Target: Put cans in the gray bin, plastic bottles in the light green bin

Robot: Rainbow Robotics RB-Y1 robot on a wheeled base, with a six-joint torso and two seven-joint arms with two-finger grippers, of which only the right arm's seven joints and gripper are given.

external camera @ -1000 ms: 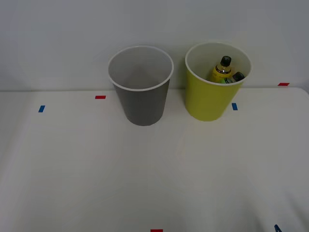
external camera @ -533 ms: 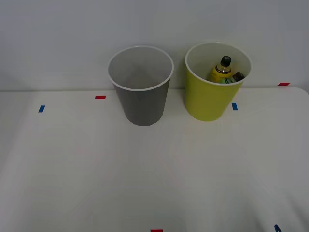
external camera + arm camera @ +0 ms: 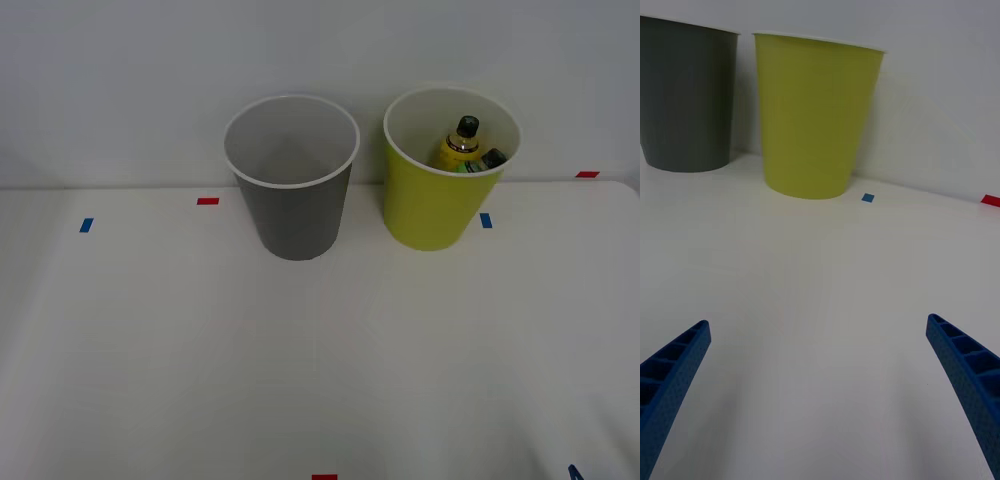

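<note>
Plastic bottles (image 3: 463, 146): a yellow one with a black cap stands inside the light green bin; a green one lies beside it, mostly hidden by the wall.
Light green bin (image 3: 435, 200): upright near the tabletop's far edge, toward the right corner.
Gray bin (image 3: 294, 205): upright just left of the light green bin, apart from it; pale interior.
Tabletop (image 3: 300, 360): white, meeting a plain pale wall behind the bins.
Tape marks: a blue square (image 3: 486, 220) at the light green bin's foot, a red strip (image 3: 208, 201) left of the gray bin.
Right gripper (image 3: 820, 390): low over the bare tabletop, facing both bins, well apart from them; blue ribbed fingers (image 3: 674, 367) spread wide, holding nothing.
</note>
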